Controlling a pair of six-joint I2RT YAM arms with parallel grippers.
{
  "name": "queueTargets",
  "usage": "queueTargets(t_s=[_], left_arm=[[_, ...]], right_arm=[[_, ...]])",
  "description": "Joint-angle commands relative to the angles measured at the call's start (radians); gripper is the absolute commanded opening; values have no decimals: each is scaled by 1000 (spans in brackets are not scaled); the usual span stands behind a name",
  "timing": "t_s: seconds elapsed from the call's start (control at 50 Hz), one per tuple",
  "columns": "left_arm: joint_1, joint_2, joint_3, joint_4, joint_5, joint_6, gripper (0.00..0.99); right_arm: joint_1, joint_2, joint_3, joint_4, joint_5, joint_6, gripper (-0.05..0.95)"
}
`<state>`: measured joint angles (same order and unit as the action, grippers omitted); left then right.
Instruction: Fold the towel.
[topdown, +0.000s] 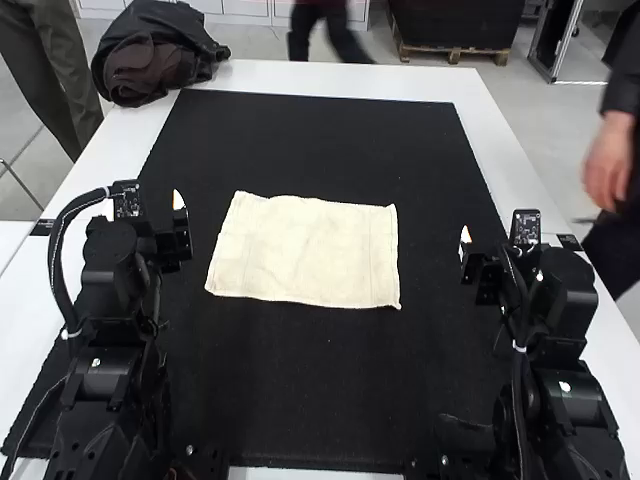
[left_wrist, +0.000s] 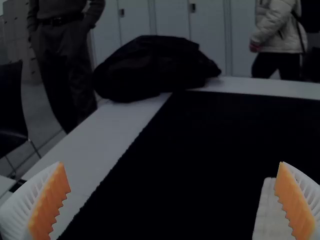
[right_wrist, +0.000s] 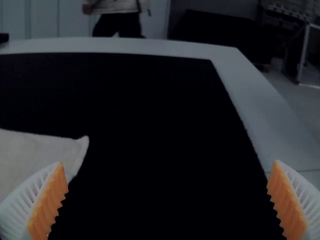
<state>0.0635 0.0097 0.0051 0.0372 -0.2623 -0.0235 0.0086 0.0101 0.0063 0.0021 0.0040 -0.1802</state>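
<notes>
The towel (topdown: 305, 250) lies spread, its long axis running left to right, right end slightly nearer the arms. Left gripper (topdown: 179, 203) and right gripper (topdown: 465, 239): fingers spread wide.

Cream towel (topdown: 305, 250), black mat (topdown: 310, 400), white table (topdown: 505, 150)

Place: robotics lab, apparently | two robot arms (topdown: 112, 265) | white table (topdown: 300, 76) | black mat (topdown: 320, 140) | lockers (left_wrist: 172, 17) beyond
</notes>
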Motion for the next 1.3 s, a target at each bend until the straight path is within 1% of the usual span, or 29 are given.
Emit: queueTargets(t_s=[0.0,1.28], left_arm=[[-7,-13,-4,4,-6,-7,964],[-7,-14,-4,4,-6,-7,964]], right_arm=[[-13,-6,-5,-5,-13,-8,921],[-13,-6,-6,-5,-18,-8,921]])
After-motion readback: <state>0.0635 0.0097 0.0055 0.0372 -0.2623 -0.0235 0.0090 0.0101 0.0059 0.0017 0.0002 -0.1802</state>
